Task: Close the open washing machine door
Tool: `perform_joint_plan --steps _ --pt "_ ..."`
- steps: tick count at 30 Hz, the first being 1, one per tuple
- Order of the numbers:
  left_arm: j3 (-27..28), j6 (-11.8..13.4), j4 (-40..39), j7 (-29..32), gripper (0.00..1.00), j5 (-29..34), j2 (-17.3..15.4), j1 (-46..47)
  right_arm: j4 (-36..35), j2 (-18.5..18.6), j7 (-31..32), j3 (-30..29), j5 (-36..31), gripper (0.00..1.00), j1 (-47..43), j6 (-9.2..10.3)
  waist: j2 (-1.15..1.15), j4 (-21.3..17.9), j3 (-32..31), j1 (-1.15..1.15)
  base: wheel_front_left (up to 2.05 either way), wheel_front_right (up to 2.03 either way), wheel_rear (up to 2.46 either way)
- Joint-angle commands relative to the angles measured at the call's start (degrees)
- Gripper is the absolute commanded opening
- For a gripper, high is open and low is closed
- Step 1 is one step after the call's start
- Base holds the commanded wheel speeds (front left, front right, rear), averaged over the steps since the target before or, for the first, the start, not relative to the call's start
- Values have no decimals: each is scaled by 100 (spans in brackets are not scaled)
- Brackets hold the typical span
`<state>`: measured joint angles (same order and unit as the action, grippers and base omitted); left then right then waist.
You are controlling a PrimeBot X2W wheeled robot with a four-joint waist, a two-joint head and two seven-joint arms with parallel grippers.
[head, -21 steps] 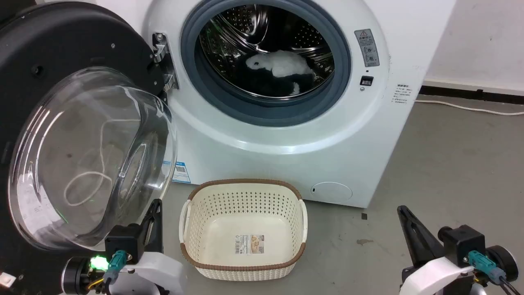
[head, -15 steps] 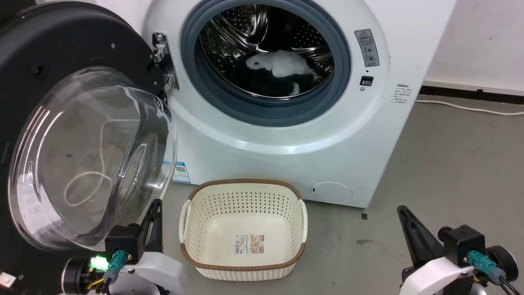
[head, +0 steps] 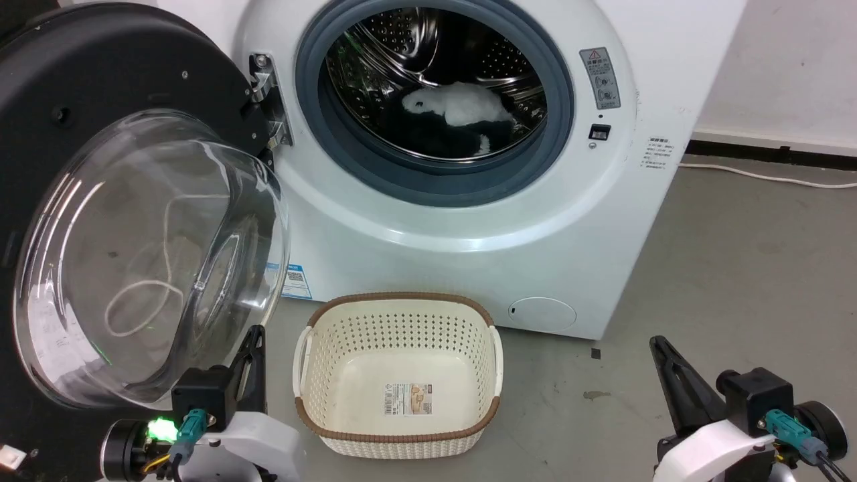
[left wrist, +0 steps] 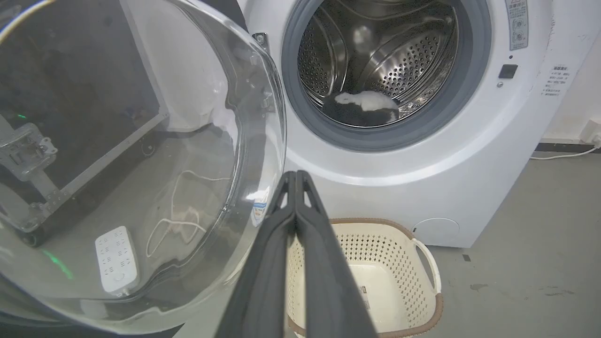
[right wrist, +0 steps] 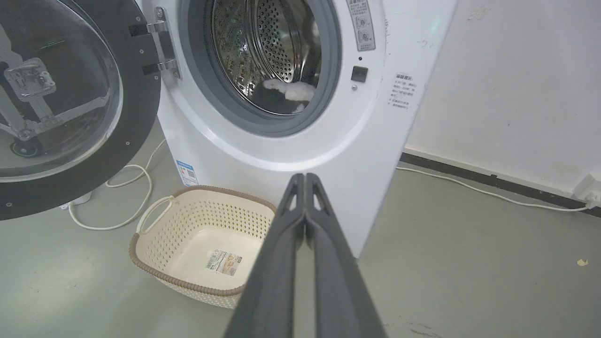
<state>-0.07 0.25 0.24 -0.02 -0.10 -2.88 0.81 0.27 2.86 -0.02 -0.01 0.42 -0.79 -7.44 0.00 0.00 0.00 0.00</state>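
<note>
While wide open, one door (head: 134,234), one basket (head: 400,296)

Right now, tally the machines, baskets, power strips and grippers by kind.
Washing machine: 1
Basket: 1
Power strip: 1
Grippers: 2, left gripper and right gripper
Total: 5

Even, diffuse indoor light, moderately bright; shadows soft, faint beneath the basket (head: 402,296) on the grey floor (head: 736,281). Streaked glare and reflections on the glass bowl of the washing machine door (head: 147,254); bright specular spots on the steel drum (head: 402,53), its depth dark. A green lamp (head: 159,428) glows at the left wrist. Wrist views bow straight edges toward the margins; left gripper (left wrist: 296,174) and right gripper (right wrist: 305,176), close to the lens, turn soft at the bottom edge.
</note>
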Motion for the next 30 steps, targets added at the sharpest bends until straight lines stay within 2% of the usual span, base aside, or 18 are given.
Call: perform_joint_plan --steps 1,24,25,30 --pt "7 -25 -24 2 0 10 1 -81 -27 1 2 1 -42 0 79 -5 0 0 0 0 0 0 0" --pt "7 -25 -24 2 0 10 1 -81 -27 1 2 1 -42 0 79 -5 0 0 0 0 0 0 0" --pt "-2 1 2 -1 100 -1 0 1 0 0 -2 0 4 100 -2 0 0 0 0 0 0 0 0" --pt "-9 -1 9 -22 100 -34 0 -3 11 0 -31 1 44 100 -22 0 0 1 1 0 0 0 0"
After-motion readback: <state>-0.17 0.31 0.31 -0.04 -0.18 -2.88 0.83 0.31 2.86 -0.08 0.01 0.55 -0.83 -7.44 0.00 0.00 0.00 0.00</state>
